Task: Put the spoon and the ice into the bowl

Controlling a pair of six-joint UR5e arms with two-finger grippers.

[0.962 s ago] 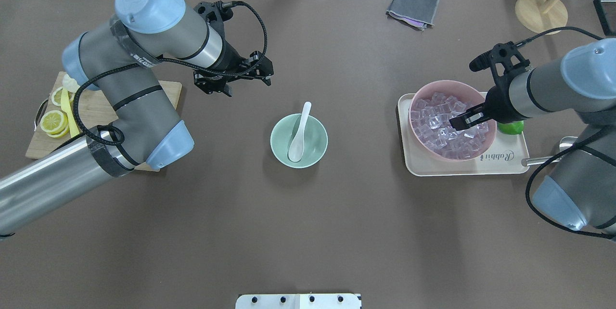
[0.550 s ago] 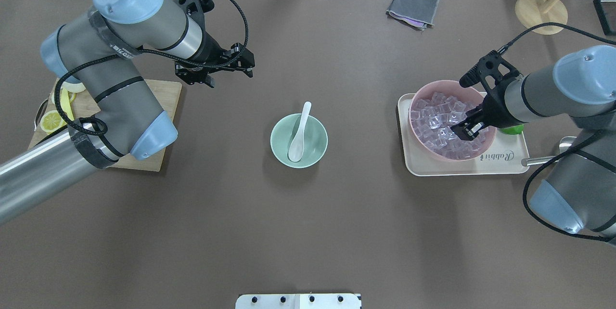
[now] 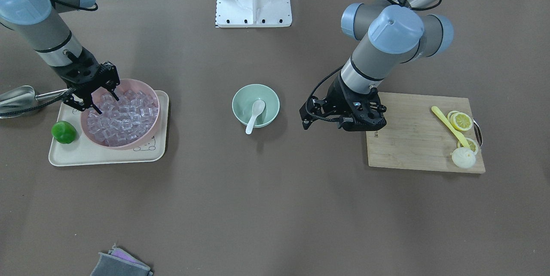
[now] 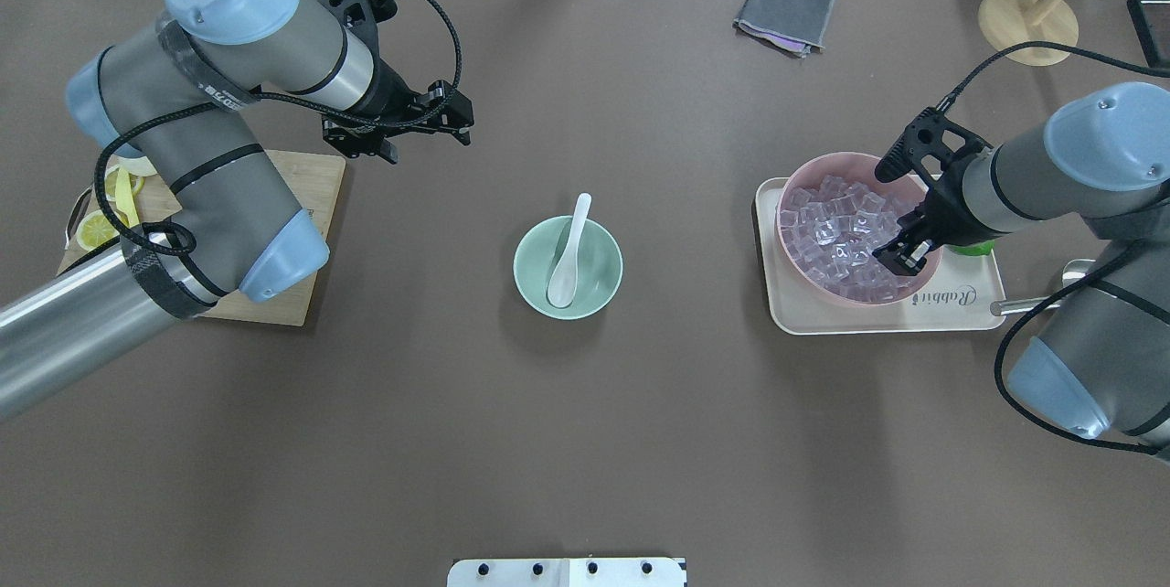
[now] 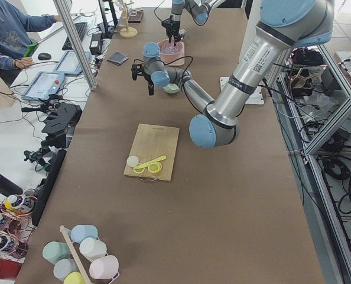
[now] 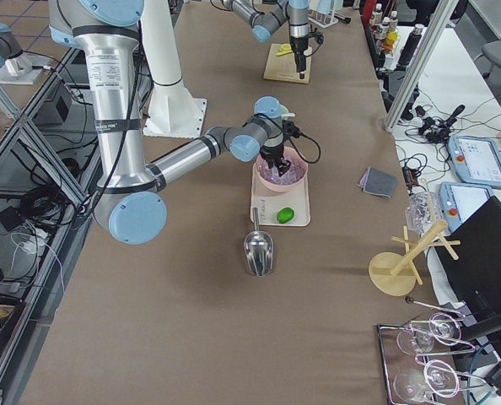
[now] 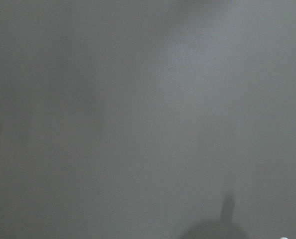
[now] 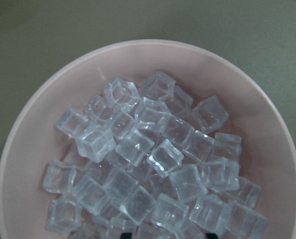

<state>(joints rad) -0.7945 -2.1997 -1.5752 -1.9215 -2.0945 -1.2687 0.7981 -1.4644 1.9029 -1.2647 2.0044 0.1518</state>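
Note:
The white spoon [image 4: 567,258] lies in the mint-green bowl [image 4: 605,274] at the table's middle, scoop down and handle over the far rim; both also show in the front view, the spoon [image 3: 253,115] in the bowl [image 3: 242,99]. The ice [image 4: 836,230] fills a pink bowl [image 4: 823,165] on the right. My right gripper [image 4: 900,258] is open, its tips above the cubes near the bowl's right side [image 3: 103,100]. The right wrist view shows the ice [image 8: 153,154] close up. My left gripper [image 4: 402,134] hangs open and empty over bare table, left of the green bowl.
The pink bowl sits on a cream tray [image 4: 951,313] with a green lime [image 4: 973,246]. A steel scoop [image 3: 17,95] lies beside the tray. A cutting board [image 3: 408,138] with lemon slices and a yellow utensil [image 3: 449,125] is under my left arm. A grey cloth [image 4: 784,11] lies at the far side.
My left arm has pulled back to the left, away from the green bowl. My right gripper has come down toward the ice and shifted toward the pink bowl's right rim.

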